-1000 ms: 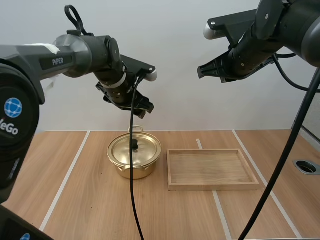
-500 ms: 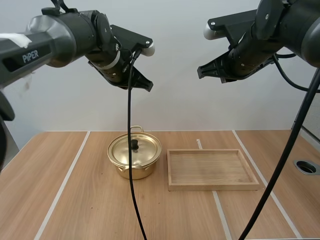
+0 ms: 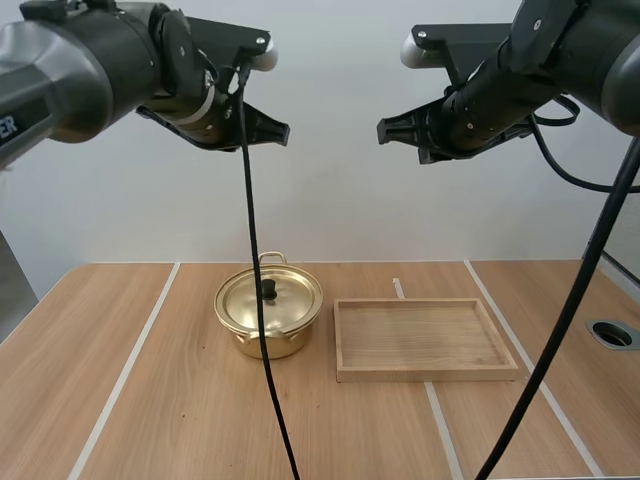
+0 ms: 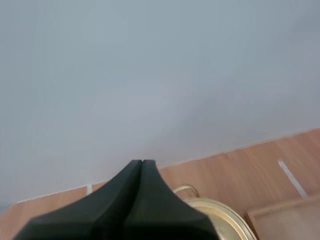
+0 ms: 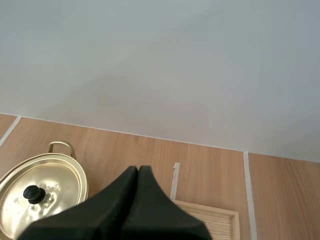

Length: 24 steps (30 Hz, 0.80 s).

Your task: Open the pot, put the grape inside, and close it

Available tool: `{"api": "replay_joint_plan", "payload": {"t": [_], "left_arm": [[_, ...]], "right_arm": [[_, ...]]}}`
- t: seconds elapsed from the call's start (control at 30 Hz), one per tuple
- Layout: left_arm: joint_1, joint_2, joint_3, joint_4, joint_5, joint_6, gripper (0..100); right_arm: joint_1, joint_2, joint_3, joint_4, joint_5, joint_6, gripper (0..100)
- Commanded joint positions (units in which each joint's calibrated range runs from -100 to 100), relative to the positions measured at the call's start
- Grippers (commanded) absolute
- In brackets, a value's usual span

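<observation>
One golden pot sits on the table with its lid on, just beside the wooden tray, toward my left arm's side. Both grippers hang high above the table, the left gripper nearer the pot and the right gripper nearer the tray, each with fingers pressed together on nothing. Opening comes first, I judge: the descending arm should part its fingers early, centre on the black knob, pinch it squarely and lift straight up so the pot does not slide.
</observation>
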Motion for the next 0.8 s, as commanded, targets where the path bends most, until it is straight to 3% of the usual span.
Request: {"api": "replay_joint_plan", "payload": {"t": [0.0,0.13,0.23,0.4,0.77], "left_arm": [[1.51,-3.62,4.67,4.73,-8.65,-5.86,0],[3.38,-7.87,12.91,4.62,-14.82,-6.55,0],[4.02,-10.25,19.03,4.62,-17.48,-7.60,0],[4.12,-15.10,31.34,4.62,-24.16,-8.34,0],[4.12,-29.27,50.38,4.62,-26.26,-5.55,0]], "right_arm": [[-0.21,-1.54,3.18,0.42,-5.63,0.17,0],[-0.21,-4.61,13.48,-0.87,-17.62,0.17,0],[-0.21,-7.19,21.65,-3.88,-26.18,0.07,0],[-0.21,-12.09,32.82,-5.58,-33.27,0.07,0],[-0.21,-25.33,45.87,-7.45,-35.45,-0.26,0]]}}
